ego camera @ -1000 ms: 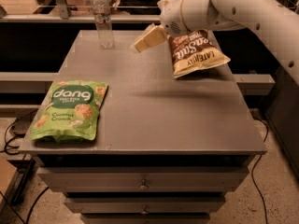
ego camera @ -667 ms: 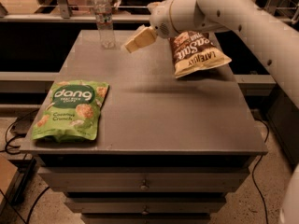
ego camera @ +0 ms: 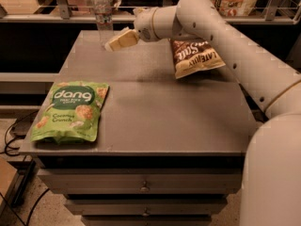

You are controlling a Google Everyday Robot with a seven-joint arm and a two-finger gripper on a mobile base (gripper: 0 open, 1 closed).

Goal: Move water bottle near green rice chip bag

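Observation:
The water bottle (ego camera: 104, 19), clear with a white cap, stands upright at the table's far left. The green rice chip bag (ego camera: 72, 110) lies flat near the front left edge. My gripper (ego camera: 118, 40) reaches in from the right on a white arm, its cream fingers just right of the bottle's lower body and close to it.
A brown-and-cream chip bag (ego camera: 194, 56) lies at the back right, partly under my arm (ego camera: 221, 36). The grey table (ego camera: 160, 112) has drawers below. A shelf rail and clutter stand behind the table. Cables lie on the floor at left.
My gripper has moved left across the back of the table, from near the brown chip bag to right beside the water bottle. The bottle and both bags have not moved.

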